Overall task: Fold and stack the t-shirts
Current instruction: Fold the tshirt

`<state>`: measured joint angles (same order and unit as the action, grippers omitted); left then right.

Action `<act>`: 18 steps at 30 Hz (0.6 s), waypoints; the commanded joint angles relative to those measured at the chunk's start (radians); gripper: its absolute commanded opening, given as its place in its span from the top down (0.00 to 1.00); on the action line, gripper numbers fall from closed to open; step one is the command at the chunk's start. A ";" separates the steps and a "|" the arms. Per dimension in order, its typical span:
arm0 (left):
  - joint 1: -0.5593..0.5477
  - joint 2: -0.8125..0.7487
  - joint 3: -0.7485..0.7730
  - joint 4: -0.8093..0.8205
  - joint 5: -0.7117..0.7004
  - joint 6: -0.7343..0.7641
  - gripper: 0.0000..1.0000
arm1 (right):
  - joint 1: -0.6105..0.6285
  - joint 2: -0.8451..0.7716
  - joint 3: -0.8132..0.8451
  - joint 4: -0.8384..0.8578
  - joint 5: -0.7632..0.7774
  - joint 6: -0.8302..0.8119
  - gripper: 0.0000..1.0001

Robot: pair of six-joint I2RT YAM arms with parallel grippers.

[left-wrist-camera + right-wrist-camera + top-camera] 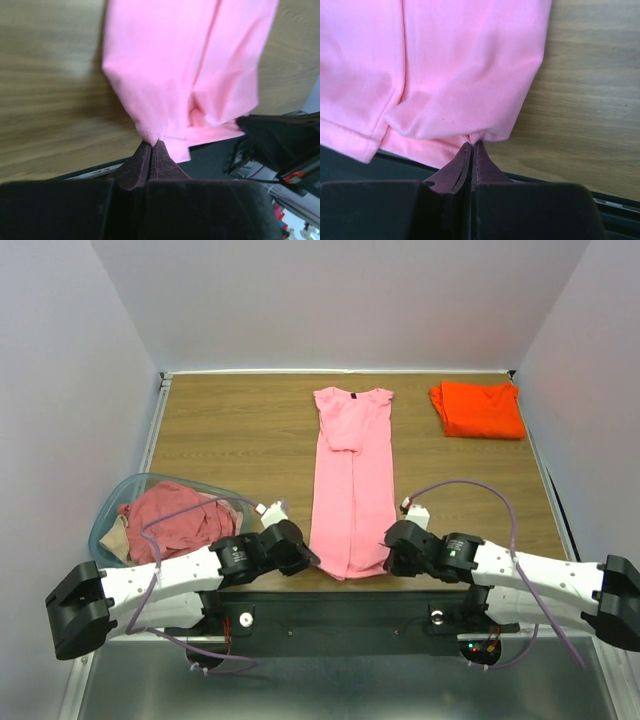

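A light pink t-shirt (351,480) lies folded into a long narrow strip down the middle of the table, collar at the far end. My left gripper (311,558) is shut on its near left hem corner, seen in the left wrist view (151,142) pinching pink fabric (185,65). My right gripper (388,558) is shut on the near right hem corner, seen in the right wrist view (473,143) pinching the pink fabric (465,65). A bright orange t-shirt (478,408) lies folded at the far right. Dusty rose and tan shirts (172,522) are piled in the tub.
A clear bluish plastic tub (115,502) stands at the near left. The wooden table (230,430) has raised white edges at left, right and back. The dark arm-mount bar (340,615) runs along the near edge, just under the shirt's hem.
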<state>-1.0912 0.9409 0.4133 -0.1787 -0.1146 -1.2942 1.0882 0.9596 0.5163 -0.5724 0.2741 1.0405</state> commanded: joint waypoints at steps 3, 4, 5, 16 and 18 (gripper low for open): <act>0.091 0.073 0.176 -0.019 -0.114 0.157 1.00 | -0.033 0.073 0.152 -0.017 0.197 -0.019 1.00; 0.109 0.109 0.211 -0.021 -0.112 0.180 1.00 | -0.057 0.100 0.181 -0.017 0.212 -0.025 1.00; 0.125 0.131 0.231 -0.021 -0.115 0.206 1.00 | -0.068 0.114 0.194 -0.017 0.226 -0.033 0.99; 0.290 0.465 0.565 0.002 -0.102 0.452 1.00 | -0.307 0.341 0.415 0.109 0.272 -0.246 1.00; 0.316 0.505 0.605 -0.001 -0.100 0.469 1.00 | -0.339 0.387 0.438 0.132 0.258 -0.289 0.99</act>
<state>-0.8093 1.4044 0.9325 -0.1909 -0.1993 -0.9169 0.8059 1.2976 0.8894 -0.5385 0.5091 0.8532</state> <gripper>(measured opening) 0.033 0.028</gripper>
